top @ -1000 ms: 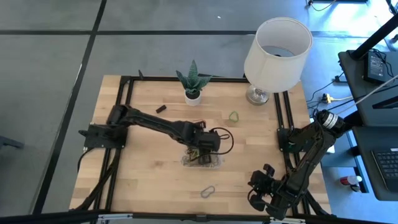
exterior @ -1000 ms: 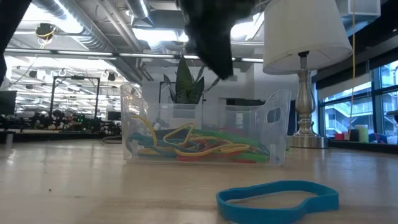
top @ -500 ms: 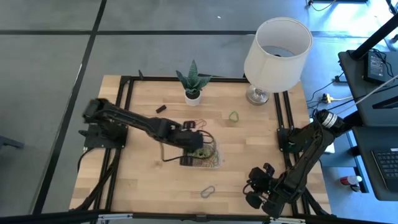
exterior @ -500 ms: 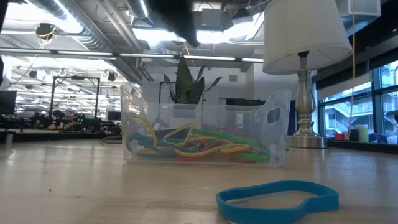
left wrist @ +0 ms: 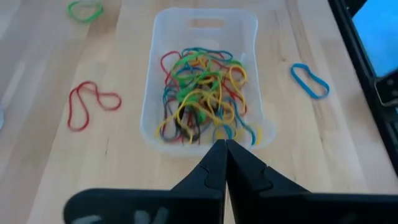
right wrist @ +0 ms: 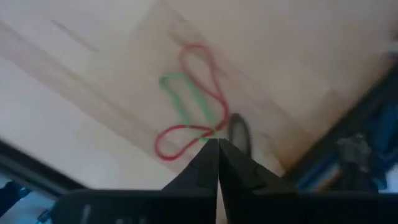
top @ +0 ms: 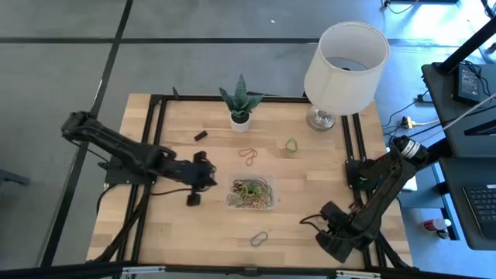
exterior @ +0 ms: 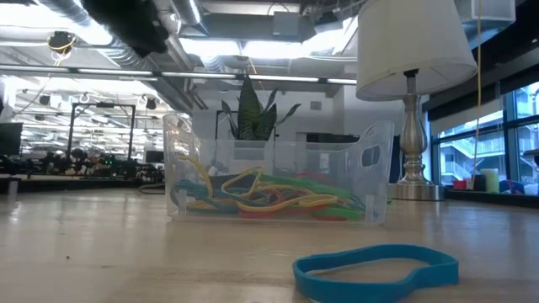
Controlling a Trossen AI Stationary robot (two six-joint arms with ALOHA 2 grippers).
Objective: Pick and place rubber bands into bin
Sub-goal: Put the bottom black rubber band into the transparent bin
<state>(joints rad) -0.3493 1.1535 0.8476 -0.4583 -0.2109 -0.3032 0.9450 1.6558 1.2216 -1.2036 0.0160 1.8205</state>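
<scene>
The bin (top: 253, 194) is a small clear tray on the table's middle, holding a tangle of coloured rubber bands (left wrist: 202, 87); it also shows in the low view (exterior: 278, 181). Loose bands lie flat on the wood: a red one (top: 248, 157), a green one (top: 291, 145) and a blue one (top: 259, 239), the blue nearest in the low view (exterior: 376, 269). My left gripper (top: 209, 178) (left wrist: 222, 144) is shut and empty, above the table just left of the bin. My right gripper (top: 335, 225) (right wrist: 217, 142) is shut near the table's near right corner, with red and green loops beyond its tips. My right gripper is empty. Whether the loops hang clear or rest on the table I cannot tell.
A white lamp (top: 345, 58) stands at the far right corner and a small potted plant (top: 240, 105) at the far edge's middle. A small black block (top: 200, 136) lies left of the plant. Black frame rails (top: 356, 155) run along the table's sides.
My left arm has drawn back from over the bin toward the table's left edge, rising out of the low view's middle, and the red band beyond the bin now shows. My right gripper has turned markedly at the near right corner.
</scene>
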